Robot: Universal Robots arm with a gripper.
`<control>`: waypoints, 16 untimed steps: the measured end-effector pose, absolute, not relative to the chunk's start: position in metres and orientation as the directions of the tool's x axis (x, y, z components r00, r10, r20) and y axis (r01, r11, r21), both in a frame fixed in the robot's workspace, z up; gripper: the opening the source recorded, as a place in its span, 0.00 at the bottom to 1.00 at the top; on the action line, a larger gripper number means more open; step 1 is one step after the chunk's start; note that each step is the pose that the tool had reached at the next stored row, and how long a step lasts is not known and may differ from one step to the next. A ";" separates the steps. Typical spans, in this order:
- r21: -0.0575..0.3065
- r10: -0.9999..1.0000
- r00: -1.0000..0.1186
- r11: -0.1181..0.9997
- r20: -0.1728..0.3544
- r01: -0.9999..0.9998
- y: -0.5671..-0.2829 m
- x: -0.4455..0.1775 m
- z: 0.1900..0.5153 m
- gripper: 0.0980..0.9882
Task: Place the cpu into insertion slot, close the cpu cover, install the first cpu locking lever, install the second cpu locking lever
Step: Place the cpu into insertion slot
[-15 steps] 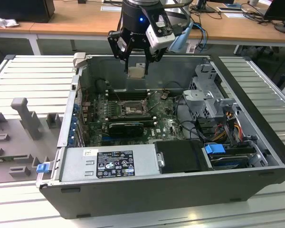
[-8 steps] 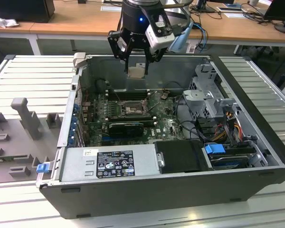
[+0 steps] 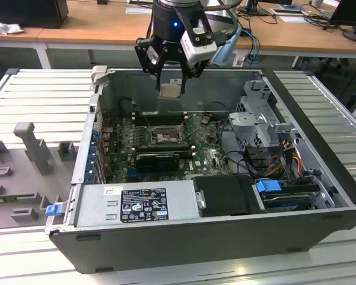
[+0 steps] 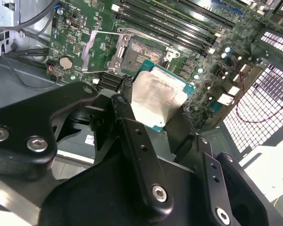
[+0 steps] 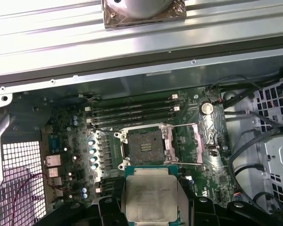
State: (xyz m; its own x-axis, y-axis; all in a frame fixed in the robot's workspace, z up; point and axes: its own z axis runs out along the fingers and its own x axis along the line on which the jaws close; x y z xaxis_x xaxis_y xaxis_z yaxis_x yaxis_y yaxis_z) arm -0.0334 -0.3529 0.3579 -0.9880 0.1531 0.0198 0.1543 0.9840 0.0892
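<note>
The jaws pinch the cpu (image 3: 169, 90) by two opposite edges, its pale metal top showing between the black fingers (image 4: 132, 132) in both wrist views. In the exterior view the arm (image 3: 172, 21) holds the chip in the air above the far side of the open computer case (image 3: 166, 243), well apart from the motherboard (image 3: 209, 159) on the case floor. The case lies on a ridged grey bench (image 3: 41, 89).

The insertion slot (image 3: 165, 136) sits on the board just near of the long memory slots (image 3: 159, 117), and its golden contact field is bare. In the first wrist view the slot (image 5: 145, 147) shows just beyond the held cpu (image 5: 153, 197). The cpu cover (image 5: 203, 141) is swung open to one side of the slot, its square cut-out clear of the socket; the second wrist view shows the cover (image 4: 87, 52) in the same way beside the slot (image 4: 144, 52), with the cpu (image 4: 158, 99) in front
</note>
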 end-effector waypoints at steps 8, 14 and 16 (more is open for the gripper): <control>0.089 0.187 -0.982 0.978 0.020 0.188 -0.353 -0.033 0.358 0.48; 0.089 0.211 -0.977 0.973 0.020 0.212 -0.353 -0.033 0.358 0.48; 0.089 0.217 -0.976 0.972 0.020 0.218 -0.353 -0.033 0.358 0.48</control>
State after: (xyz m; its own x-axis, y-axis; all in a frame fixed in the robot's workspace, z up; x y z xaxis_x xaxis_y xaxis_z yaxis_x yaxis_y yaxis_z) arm -0.0334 -0.3529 0.3579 -0.9760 0.2168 0.0198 0.2177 0.9719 0.0892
